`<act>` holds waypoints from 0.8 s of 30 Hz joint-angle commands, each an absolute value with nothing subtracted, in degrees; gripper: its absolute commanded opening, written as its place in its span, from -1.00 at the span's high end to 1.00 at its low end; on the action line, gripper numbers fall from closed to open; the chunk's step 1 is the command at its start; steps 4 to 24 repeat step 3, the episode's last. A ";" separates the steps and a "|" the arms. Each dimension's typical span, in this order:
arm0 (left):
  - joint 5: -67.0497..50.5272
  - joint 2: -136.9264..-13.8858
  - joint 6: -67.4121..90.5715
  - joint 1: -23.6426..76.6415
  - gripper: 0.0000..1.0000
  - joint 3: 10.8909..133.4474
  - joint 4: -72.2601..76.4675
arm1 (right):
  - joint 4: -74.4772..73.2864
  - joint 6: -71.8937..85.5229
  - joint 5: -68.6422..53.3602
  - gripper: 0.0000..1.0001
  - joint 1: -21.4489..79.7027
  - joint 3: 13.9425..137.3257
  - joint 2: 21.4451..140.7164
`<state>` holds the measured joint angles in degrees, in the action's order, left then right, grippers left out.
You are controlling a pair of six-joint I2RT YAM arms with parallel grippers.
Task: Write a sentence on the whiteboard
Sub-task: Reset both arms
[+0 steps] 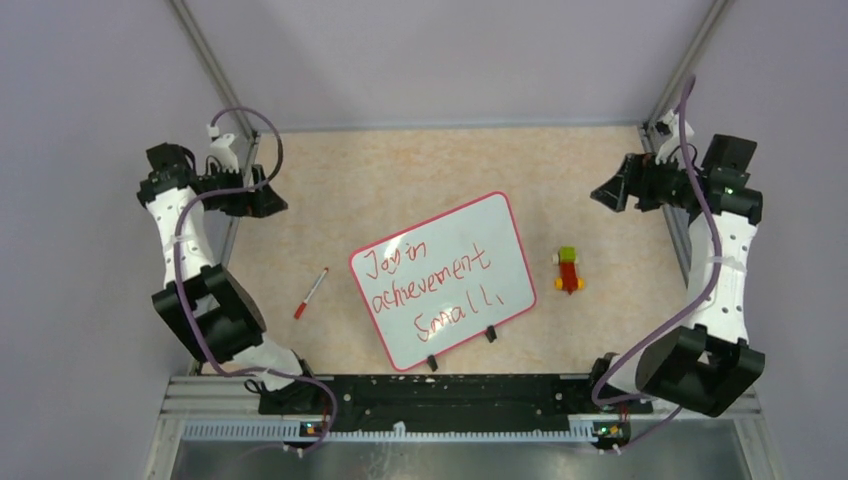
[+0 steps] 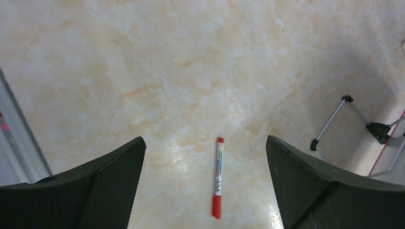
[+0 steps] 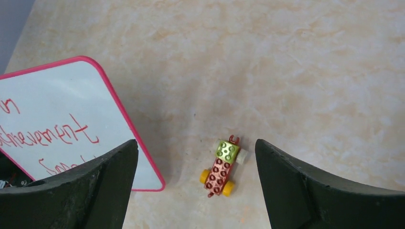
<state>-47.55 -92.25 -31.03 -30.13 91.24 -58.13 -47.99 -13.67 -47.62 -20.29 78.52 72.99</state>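
The flat white red-framed whiteboard [image 1: 443, 280] sits central on the marbled table [image 1: 380, 170], bearing the red handwritten sentence [image 1: 428, 283]. The left gripper [image 2: 205, 142] at ten o'clock and right gripper [image 3: 196, 144] at two o'clock both gape wide, empty.

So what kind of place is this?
Most likely a robot test cell in a lab, not a home. A left arm and right arm sit on a metal rail at the table edge, metal frame posts surround it, and a whiteboard, marker and toy brick car lie out.
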 commanded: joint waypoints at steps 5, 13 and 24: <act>-45.72 -85.24 -24.19 -29.20 -0.97 80.44 -46.97 | -47.04 -18.56 -46.98 -0.76 -22.85 74.76 74.26; -45.72 -85.24 -24.19 -29.20 -0.97 80.44 -46.97 | -47.04 -18.56 -46.98 -0.76 -22.85 74.76 74.26; -45.72 -85.24 -24.19 -29.20 -0.97 80.44 -46.97 | -47.04 -18.56 -46.98 -0.76 -22.85 74.76 74.26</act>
